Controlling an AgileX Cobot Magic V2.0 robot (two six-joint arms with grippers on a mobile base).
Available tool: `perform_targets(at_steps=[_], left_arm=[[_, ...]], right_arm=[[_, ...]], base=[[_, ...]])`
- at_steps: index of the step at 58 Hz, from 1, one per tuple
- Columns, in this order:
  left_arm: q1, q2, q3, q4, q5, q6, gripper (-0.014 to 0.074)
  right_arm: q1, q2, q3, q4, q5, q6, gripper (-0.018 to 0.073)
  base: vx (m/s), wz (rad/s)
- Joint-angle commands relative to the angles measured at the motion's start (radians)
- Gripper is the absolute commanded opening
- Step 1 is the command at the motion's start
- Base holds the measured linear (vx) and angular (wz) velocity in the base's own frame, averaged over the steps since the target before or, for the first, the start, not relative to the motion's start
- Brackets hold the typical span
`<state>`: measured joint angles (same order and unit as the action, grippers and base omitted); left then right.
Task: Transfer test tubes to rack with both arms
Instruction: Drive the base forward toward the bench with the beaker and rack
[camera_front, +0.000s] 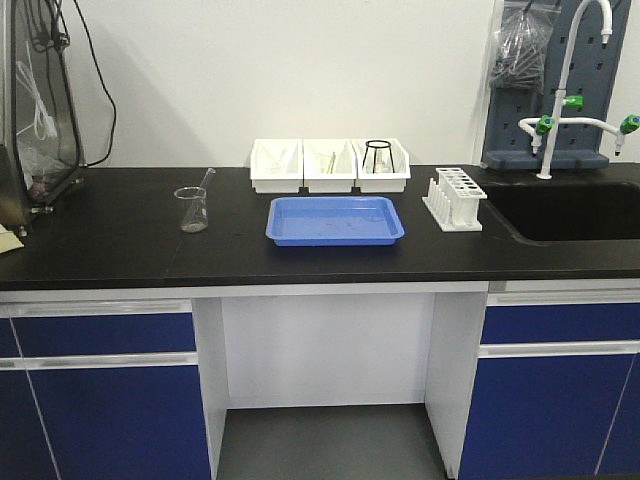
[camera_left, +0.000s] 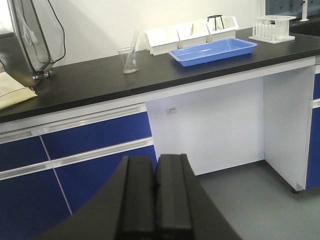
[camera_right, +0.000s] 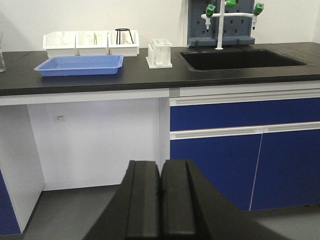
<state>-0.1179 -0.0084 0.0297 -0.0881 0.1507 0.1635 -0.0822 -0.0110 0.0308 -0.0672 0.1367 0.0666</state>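
A thin clear test tube (camera_front: 205, 181) leans in a glass beaker (camera_front: 191, 210) on the left of the black counter; it also shows in the left wrist view (camera_left: 134, 43). The white rack (camera_front: 455, 198) stands to the right of the blue tray, next to the sink, and shows in both wrist views (camera_left: 272, 27) (camera_right: 159, 52). I cannot tell what it holds. My left gripper (camera_left: 154, 159) is shut and empty, in front of the blue cabinets. My right gripper (camera_right: 161, 164) is shut and empty, above counter height. Neither arm shows in the front view.
A blue tray (camera_front: 335, 221) lies mid-counter. Three white bins (camera_front: 329, 165) stand behind it, the right one holding a black wire stand (camera_front: 378, 155). A sink (camera_front: 570, 210) with a white faucet (camera_front: 560, 90) is at the right. Equipment (camera_front: 40, 100) stands at far left.
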Motion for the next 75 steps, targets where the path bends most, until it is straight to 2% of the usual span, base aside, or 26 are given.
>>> perform_targets(at_steps=[1, 49, 75], left_arm=[[0.003, -0.020, 0.026, -0.010, -0.083, -0.002, -0.0020], [0.003, -0.020, 0.026, -0.010, -0.083, -0.002, -0.0020], [0.003, -0.020, 0.026, -0.010, -0.083, -0.002, -0.0020]], right_arm=[[0.001, -0.007, 0.010, -0.005, -0.076, -0.005, -0.0008], [0.001, -0.007, 0.010, -0.005, -0.076, -0.005, -0.0008], [0.001, -0.007, 0.010, -0.005, -0.076, -0.005, -0.0008]], base=[[0.00, 0.00], [0.01, 0.00], [0.17, 0.02]])
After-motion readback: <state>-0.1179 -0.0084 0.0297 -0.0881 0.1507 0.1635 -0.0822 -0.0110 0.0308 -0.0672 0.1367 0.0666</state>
